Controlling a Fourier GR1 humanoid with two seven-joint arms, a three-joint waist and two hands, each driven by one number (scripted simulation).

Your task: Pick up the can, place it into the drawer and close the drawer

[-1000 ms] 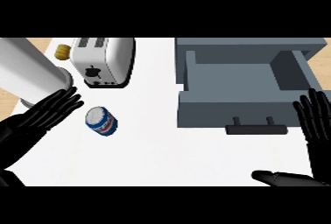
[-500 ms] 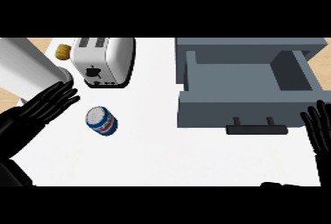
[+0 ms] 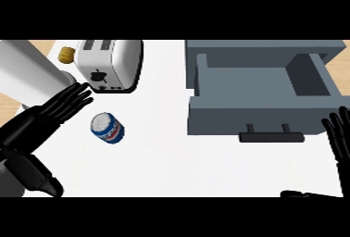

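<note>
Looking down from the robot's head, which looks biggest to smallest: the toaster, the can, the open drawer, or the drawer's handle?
1. Open drawer, by far the largest.
2. Toaster.
3 and 4. Can and drawer's handle: too alike to rank; the handle is longer but thinner.

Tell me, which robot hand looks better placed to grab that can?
The left robot hand. Its straight fingers sit just beside the blue can standing on the counter, while the right robot hand rests open at the far edge, past the open drawer.
</note>
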